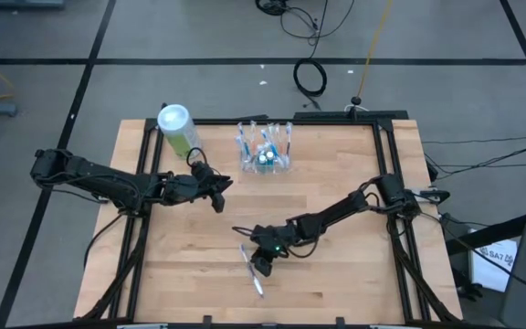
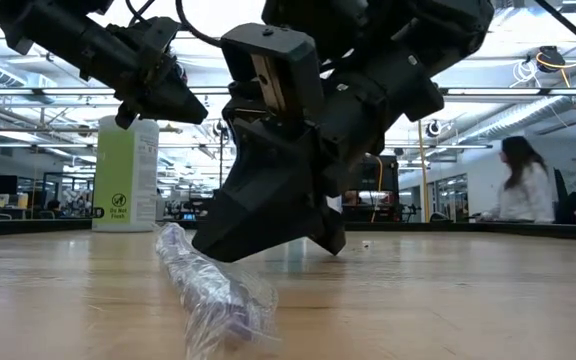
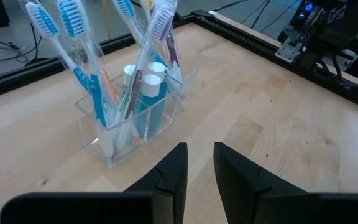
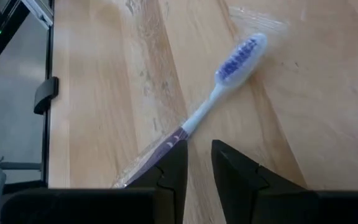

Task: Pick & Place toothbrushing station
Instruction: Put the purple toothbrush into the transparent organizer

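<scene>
The toothbrushing station (image 1: 265, 151) is a clear plastic holder with several wrapped toothbrushes and small tubes standing in its slots; it rests on its base at the table's far middle and also shows in the left wrist view (image 3: 132, 118). My left gripper (image 1: 222, 195) is partly open and empty, left of and nearer than the station, its fingers (image 3: 199, 165) pointing toward it. A toothbrush in a clear wrapper (image 1: 255, 277) lies flat near the table's front middle. My right gripper (image 1: 261, 263) is partly open just over the toothbrush's handle end (image 4: 166, 146), with the bristle head (image 4: 241, 56) lying ahead of it.
A green-and-white canister (image 1: 177, 128) with a white lid stands upright at the far left, close to my left arm; it also shows in the low view (image 2: 125, 175). A black frame (image 1: 382, 146) borders the wooden table. Bare wood lies between the station and the loose toothbrush.
</scene>
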`<state>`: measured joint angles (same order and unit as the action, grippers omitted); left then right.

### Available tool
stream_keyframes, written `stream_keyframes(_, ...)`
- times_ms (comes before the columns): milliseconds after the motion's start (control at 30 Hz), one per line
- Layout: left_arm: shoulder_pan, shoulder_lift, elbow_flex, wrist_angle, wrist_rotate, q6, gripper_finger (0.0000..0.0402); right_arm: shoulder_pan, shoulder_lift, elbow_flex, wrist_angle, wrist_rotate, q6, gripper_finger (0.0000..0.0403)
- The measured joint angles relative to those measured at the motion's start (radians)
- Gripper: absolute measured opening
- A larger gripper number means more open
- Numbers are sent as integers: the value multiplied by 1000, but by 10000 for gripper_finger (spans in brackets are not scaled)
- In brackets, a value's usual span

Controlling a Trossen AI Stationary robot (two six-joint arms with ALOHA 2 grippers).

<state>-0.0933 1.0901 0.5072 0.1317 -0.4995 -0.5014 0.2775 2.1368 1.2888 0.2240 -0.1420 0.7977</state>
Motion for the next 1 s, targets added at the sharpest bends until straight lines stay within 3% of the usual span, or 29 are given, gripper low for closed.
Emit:
stream_keyframes(600, 0, 0, 0, -1, 1, 0, 85, -17, 0, 175, -210, -20, -78, 70)
stream_keyframes(1000, 0, 0, 0, -1, 0, 0, 85, -16, 0, 178, -251, 10, -77, 70)
